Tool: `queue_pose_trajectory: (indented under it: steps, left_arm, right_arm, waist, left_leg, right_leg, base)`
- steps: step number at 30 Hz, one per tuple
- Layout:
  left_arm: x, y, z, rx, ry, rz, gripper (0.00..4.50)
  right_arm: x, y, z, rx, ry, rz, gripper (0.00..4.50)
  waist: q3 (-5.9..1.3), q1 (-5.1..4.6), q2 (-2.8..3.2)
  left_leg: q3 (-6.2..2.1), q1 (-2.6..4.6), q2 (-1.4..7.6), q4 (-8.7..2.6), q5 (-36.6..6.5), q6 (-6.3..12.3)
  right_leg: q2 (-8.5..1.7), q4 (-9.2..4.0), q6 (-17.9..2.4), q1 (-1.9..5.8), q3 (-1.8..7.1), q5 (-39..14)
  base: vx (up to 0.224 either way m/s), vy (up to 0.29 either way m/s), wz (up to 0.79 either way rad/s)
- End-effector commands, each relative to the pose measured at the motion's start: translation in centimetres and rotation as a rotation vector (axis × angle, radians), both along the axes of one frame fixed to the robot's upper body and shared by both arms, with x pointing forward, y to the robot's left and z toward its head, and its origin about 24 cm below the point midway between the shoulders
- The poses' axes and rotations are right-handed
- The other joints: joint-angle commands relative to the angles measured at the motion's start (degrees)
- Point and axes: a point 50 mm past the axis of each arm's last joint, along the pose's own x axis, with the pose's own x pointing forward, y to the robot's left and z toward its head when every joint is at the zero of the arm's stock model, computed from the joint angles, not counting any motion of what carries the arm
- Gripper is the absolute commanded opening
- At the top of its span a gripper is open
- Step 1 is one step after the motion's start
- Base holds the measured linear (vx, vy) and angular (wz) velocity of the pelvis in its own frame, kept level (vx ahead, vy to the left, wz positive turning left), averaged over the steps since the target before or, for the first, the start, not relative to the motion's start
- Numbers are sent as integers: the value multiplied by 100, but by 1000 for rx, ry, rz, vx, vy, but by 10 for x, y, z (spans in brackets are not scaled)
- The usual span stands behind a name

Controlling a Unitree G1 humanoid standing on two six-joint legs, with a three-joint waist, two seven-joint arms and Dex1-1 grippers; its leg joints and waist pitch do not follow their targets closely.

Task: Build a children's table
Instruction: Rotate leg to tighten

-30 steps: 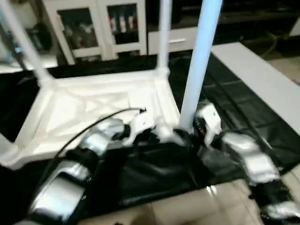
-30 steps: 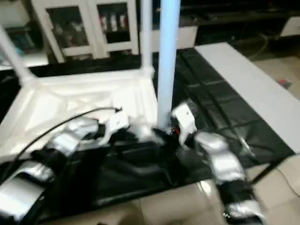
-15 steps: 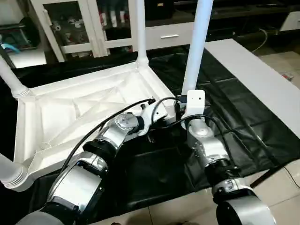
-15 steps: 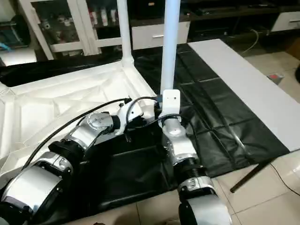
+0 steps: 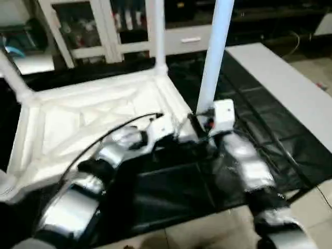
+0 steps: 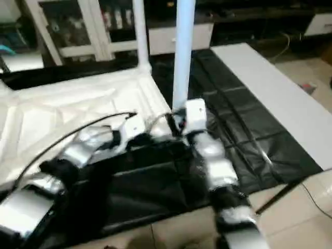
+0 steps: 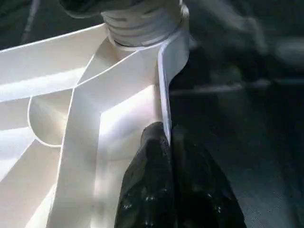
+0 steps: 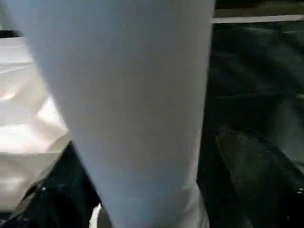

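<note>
Fingers of the left gripper point(image 7: 166, 156) pinch the thin side wall of the upturned table top point(image 5: 98, 116), just short of its near right corner socket point(image 7: 142, 26), apparently to steady the piece while a leg goes in. On the other side, the right gripper point(image 5: 199, 124) sits against the base of the near right leg point(image 5: 213, 52); 1 black finger point(image 8: 259, 166) shows beside the tube with a gap between them, and the pair is opening.

Lying ribs-up on the black-draped bench point(image 5: 270, 129), the white top runs with its long side across the robot's front. 2 legs rise plainly from it, long axes close to upright: the near right one, seated at its socket by the look of it, and a far right leg point(image 5: 158, 33) at the back corner. A third leg point(image 5: 13, 78) leans off the far left corner, and the flared base of another point(image 5: 6, 187) shows at the near left edge. Behind the bench stands a white glass-fronted cabinet point(image 5: 98, 26). Judging by that, assembly looks nearly finished, with the near right joint being checked.
</note>
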Motion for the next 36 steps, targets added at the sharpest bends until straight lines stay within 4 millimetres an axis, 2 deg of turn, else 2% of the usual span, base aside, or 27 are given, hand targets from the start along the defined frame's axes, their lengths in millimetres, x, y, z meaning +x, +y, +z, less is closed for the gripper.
queue_pose_trajectory:
  steps: [1,2,3,4,5,6,8,9,11,15,16,20,26,34,36]
  left_arm:
    - [-16,1,-7,30,55,-162,0]
    - [-25,6,-9,41,112,-243,0]
    - [-25,6,-9,41,112,-243,0]
    - [-29,7,-10,40,154,-274,0]
    - [-30,7,-10,39,162,-279,0]
    - [-34,9,-10,50,215,-308,0]
    - [-39,10,-10,62,264,-348,0]
    - [-40,10,-10,63,268,-351,0]
    - [-42,10,-10,76,281,-372,0]
    - [-42,8,-8,71,268,-375,0]
    - [-42,7,-7,68,263,-373,0]
    - [-41,9,-4,72,257,-358,0]
    - [-39,9,-2,66,244,-334,0]
    - [-40,10,-3,67,244,-322,0]
    - [-40,12,-4,69,245,-320,0]
  right_arm:
    - [-11,-8,3,-4,26,174,415]
    - [-22,-23,2,-34,55,296,415]
    - [-22,-23,2,-34,55,296,415]
    - [-30,-33,2,-52,71,378,415]
    - [-31,-35,2,-57,74,398,415]
    - [-40,-44,2,-87,98,509,415]
    - [-47,-51,3,-119,116,610,415]
    - [-47,-51,3,-123,117,618,415]
    - [-49,-55,4,-136,144,677,415]
    - [-51,-55,6,-166,167,749,415]
    - [-51,-56,7,-170,172,763,415]
    - [-53,-55,10,-195,197,857,415]
    - [-52,-57,10,-199,196,866,415]
    - [-52,-53,6,-173,206,883,351]
    - [-52,-53,6,-171,208,885,329]
  waist:
    - [-405,33,-22]
    - [-386,71,-39]
    - [-393,107,-41]
    - [-390,145,-25]
    - [-392,188,-34]
    - [-385,200,-26]
    - [-366,237,-25]
    - [-363,241,-51]
    - [-365,254,-61]
    - [-369,284,-71]
    - [-372,287,-86]
    - [-393,286,-78]
    - [-394,308,-81]
    - [-401,303,-80]
    - [-401,306,-50]
  left_leg:
    - [-145,144,323,-402,-930,565]
    - [-138,143,347,-411,-977,560]
    - [-138,143,352,-408,-971,555]
    - [-123,140,369,-407,-1001,541]
    - [-115,158,368,-402,-1050,489]
    - [-107,164,371,-415,-1144,419]
    - [-115,159,376,-424,-1277,347]
    - [-119,154,379,-433,-1306,330]
    - [-127,156,364,-430,-1342,280]
    - [-130,165,364,-427,-1276,263]
    - [-133,150,361,-426,-1186,291]
    - [-137,128,352,-397,-976,401]
    - [-141,122,355,-389,-933,447]
    - [-141,126,356,-388,-906,440]
    - [-142,131,354,-385,-917,438]
  right_leg:
    - [-323,-317,-1578,320,226,-470]
    - [-322,-325,-1564,315,231,-513]
    - [-325,-320,-1553,338,230,-512]
    - [-329,-308,-1566,308,238,-528]
    - [-329,-318,-1559,287,233,-630]
    - [-336,-323,-1572,280,237,-749]
    - [-348,-345,-1522,284,245,-987]
    - [-350,-352,-1507,288,245,-1053]
    - [-350,-370,-1465,266,245,-1212]
    - [-353,-376,-1426,256,251,-1230]
    - [-350,-371,-1413,265,247,-1181]
    - [-346,-331,-1460,284,230,-922]
    - [-349,-333,-1478,283,227,-936]
    - [-345,-324,-1491,278,224,-899]
    - [-341,-324,-1497,278,223,-879]
  base:
    - [0,0,0]
    - [0,0,0]
    - [0,0,0]
    - [0,0,0]
    - [0,0,0]
    - [0,0,0]
    - [0,0,0]
    - [0,0,0]
    - [0,0,0]
    - [0,0,0]
    - [0,0,0]
    - [0,0,0]
    - [0,0,0]
    - [0,0,0]
    - [0,0,0]
